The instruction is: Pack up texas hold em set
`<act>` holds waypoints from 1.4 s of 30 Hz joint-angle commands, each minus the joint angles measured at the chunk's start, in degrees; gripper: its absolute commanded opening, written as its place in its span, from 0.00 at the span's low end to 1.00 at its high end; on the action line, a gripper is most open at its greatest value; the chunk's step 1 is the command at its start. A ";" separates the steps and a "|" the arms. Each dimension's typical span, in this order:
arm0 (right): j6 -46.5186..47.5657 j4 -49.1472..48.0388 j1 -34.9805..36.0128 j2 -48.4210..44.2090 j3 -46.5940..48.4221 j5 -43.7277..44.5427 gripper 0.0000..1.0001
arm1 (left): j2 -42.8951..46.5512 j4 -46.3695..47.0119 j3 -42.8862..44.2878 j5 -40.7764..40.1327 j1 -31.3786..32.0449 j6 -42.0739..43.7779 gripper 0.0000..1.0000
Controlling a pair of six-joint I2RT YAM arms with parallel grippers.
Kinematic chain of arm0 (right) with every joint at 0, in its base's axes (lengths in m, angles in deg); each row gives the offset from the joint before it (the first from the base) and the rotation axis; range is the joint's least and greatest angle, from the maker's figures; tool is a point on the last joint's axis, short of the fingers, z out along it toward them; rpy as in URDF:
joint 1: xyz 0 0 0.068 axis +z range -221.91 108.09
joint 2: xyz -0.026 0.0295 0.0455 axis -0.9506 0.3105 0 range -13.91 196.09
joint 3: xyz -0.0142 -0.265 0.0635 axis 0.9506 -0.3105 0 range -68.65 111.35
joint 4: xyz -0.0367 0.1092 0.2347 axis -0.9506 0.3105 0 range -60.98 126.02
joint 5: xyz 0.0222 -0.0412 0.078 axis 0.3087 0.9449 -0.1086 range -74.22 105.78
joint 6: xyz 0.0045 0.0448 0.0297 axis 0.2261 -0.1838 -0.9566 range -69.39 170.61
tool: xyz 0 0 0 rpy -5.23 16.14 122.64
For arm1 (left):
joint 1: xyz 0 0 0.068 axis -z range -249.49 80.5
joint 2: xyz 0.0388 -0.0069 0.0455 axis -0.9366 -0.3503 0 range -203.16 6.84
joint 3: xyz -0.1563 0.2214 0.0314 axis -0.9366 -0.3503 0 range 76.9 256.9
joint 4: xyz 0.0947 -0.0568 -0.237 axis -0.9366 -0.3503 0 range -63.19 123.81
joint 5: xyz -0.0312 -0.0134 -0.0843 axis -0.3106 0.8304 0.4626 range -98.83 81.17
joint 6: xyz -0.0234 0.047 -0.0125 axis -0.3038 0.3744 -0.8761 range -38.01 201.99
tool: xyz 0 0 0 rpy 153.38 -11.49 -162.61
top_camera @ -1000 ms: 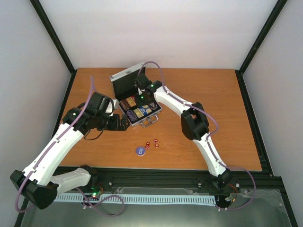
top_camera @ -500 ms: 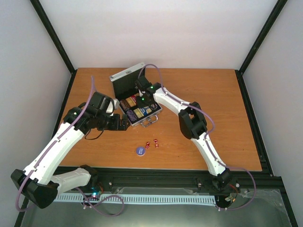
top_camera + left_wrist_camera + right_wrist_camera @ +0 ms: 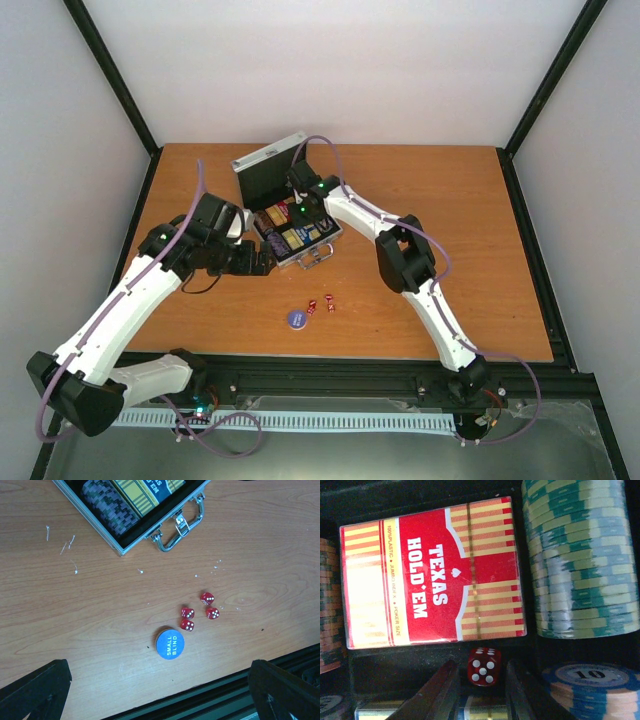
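Note:
The silver case (image 3: 322, 238) lies open on the table with its lid (image 3: 262, 170) up, holding chip stacks and card boxes. My right gripper (image 3: 299, 207) reaches into it. In the right wrist view, the gripper (image 3: 480, 680) is slightly open around a red die (image 3: 484, 666), with a thin gap on each side. The die rests in the black slot just below the red card box (image 3: 432, 572). My left gripper (image 3: 263, 262) is wide open and empty left of the case. Several red dice (image 3: 199, 612) and the blue disc (image 3: 170, 644) lie on the table.
Green-grey chips (image 3: 580, 555) and a blue "10" chip stack (image 3: 590, 680) flank the die. The case handle (image 3: 180, 527), dark chips (image 3: 112, 505) and the blue-yellow card box (image 3: 147, 492) show in the left wrist view. The table's near edge with its black rail (image 3: 210, 700) runs just below the disc.
My right arm's elbow has shifted a little left while its gripper stays inside the case. My left gripper has stayed in place. The dice and disc on the table have not moved.

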 commanded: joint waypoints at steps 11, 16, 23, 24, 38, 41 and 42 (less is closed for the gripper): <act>1.76 3.05 0.75 -19.32 -12.94 -0.91 0.47 | 0.48 0.46 2.69 0.22 -0.37 -0.59 1.00; 1.37 4.13 3.71 -30.68 -31.05 0.49 0.67 | 0.24 0.41 3.23 0.25 -0.36 -0.46 1.00; -3.09 3.98 10.35 -43.00 -52.42 0.16 0.67 | 0.58 0.44 3.52 0.60 -0.37 -0.34 1.00; -3.85 3.84 11.29 -44.14 -54.12 0.09 0.67 | 0.61 0.40 3.43 0.66 -0.37 -0.24 1.00; -4.49 -0.19 13.40 -37.25 -54.47 -1.10 0.60 | 1.43 0.24 2.72 0.67 -0.37 -0.30 1.00; -3.98 0.19 13.43 -35.43 -53.13 -0.12 0.58 | 1.70 0.07 2.72 0.37 -0.37 -0.39 1.00; -3.86 0.24 13.43 -35.02 -52.84 -0.07 0.57 | 1.79 -0.01 2.72 0.20 -0.37 -0.44 1.00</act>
